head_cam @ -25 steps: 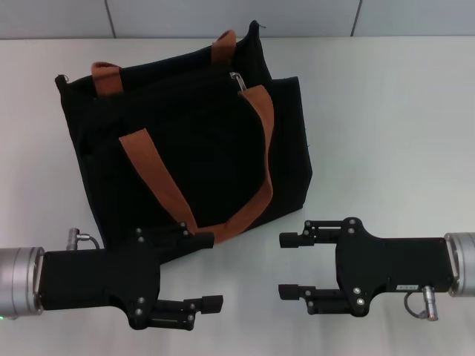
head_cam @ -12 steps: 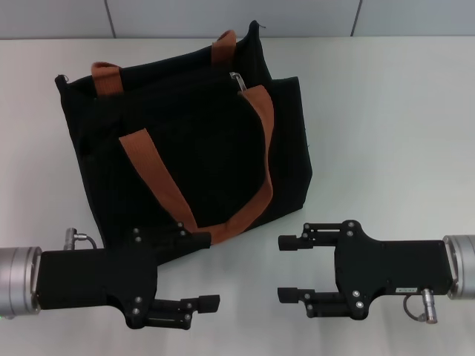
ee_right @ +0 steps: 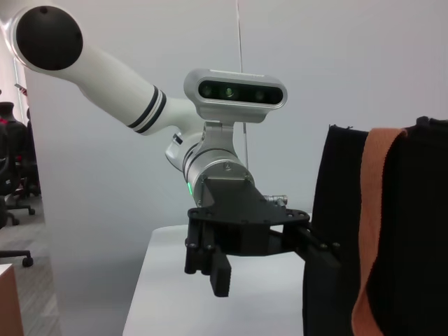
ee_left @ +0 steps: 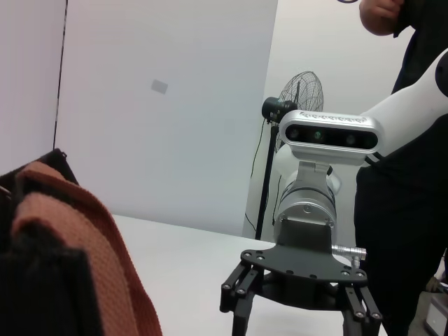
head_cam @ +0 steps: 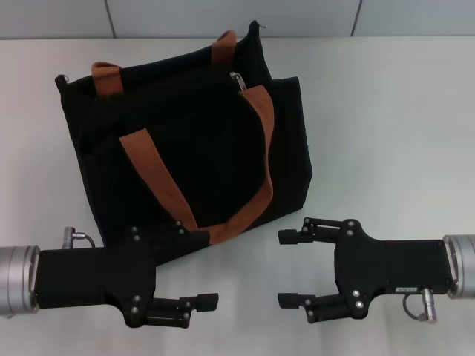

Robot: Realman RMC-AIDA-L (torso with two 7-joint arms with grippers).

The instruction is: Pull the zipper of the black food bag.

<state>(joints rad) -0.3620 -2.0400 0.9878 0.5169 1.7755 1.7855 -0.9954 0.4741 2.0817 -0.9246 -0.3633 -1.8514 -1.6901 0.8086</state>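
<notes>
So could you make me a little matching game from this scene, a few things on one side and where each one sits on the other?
Things:
1. zipper
2. black food bag
3. left gripper
4. right gripper

Places:
A. open, in front of the bag's near edge, one finger against its lower corner
B. lying on the white table, straps draped over its side
C. open, on the near side, clear of the bag
D. silver tab at the bag's top edge, by a strap

Pairs: 1-D, 2-B, 3-A, 4-C
</notes>
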